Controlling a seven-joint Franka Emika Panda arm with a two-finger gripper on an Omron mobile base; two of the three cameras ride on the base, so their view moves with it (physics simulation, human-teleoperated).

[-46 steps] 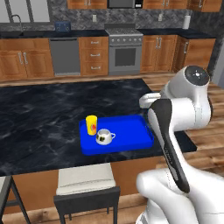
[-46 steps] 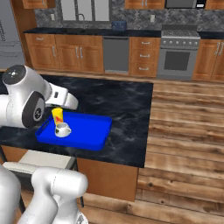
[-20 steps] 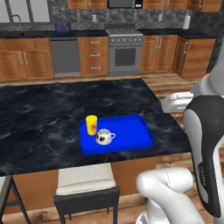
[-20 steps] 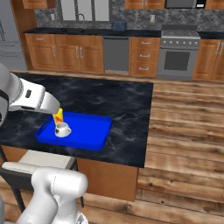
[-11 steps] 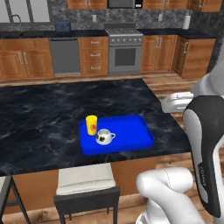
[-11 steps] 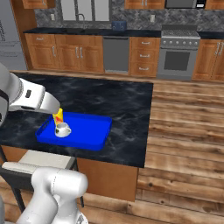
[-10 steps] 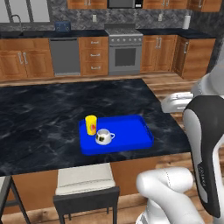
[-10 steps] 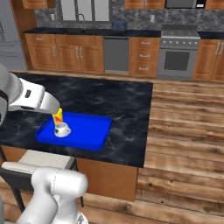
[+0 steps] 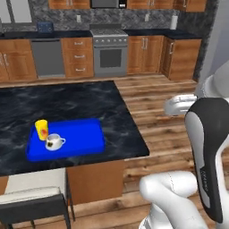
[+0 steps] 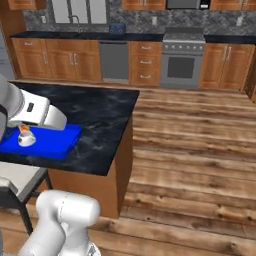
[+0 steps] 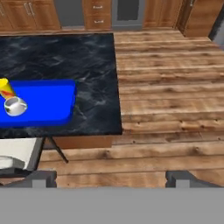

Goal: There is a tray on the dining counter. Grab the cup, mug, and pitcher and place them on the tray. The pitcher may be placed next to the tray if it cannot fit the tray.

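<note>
Cup: small yellow tumbler, set on the blue tray, left end; judged light, rigid, smooth, best taken round the sides.
Mug: white, just beside the cup; judged light, grippable across the rim.
Counter: black marble.
Gripper: spread wide, nothing held, above the floor.

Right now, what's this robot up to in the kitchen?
It is gathering drinking vessels onto a blue tray on the dining counter. The yellow cup and the white mug already stand on the tray's left end, close together. The pitcher is not yet on the tray. The arm's fingers are spread wide and hold nothing, looking down past the counter's end over the wooden floor.
</note>
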